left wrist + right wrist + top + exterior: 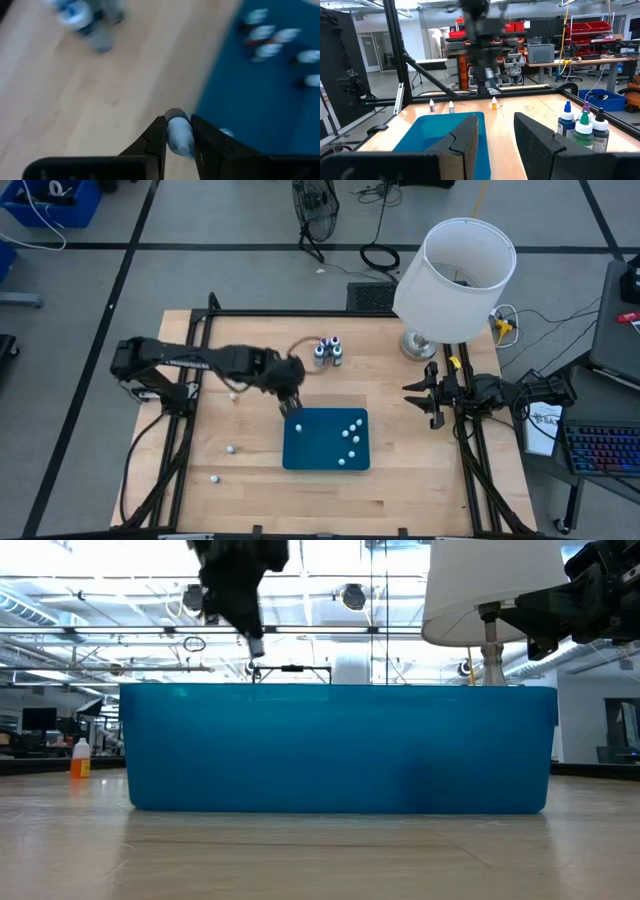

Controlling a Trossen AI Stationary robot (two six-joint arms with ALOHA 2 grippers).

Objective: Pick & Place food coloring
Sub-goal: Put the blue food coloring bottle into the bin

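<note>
My left gripper [293, 408] hangs above the far left corner of the teal tray [300, 452], shut on one tiny food coloring bottle [179, 136] with a grey-blue body. In the low view it shows high over the tray wall [340, 750]. Several white-capped food coloring bottles [351, 436] lie inside the tray. Others stand on the bare table: one [230, 448], another [213, 478], a third [232, 393]. My right gripper [410, 394] waits open at the table's right side, beside the lamp. My left gripper pinches the small bottle's body [178, 142] between its two fingers [156, 135]. One end of the bottle [175, 115] pokes out past the fingertips. The fingers point down from above. The bottle is lifted clear, over the tray's edge.
A cluster of bigger dye bottles [328, 351] stands on the table beyond the tray, also seen in the right wrist view [582, 127]. A lamp with a white shade [455, 265] stands at the far right corner. A black frame [300, 313] runs around the table.
</note>
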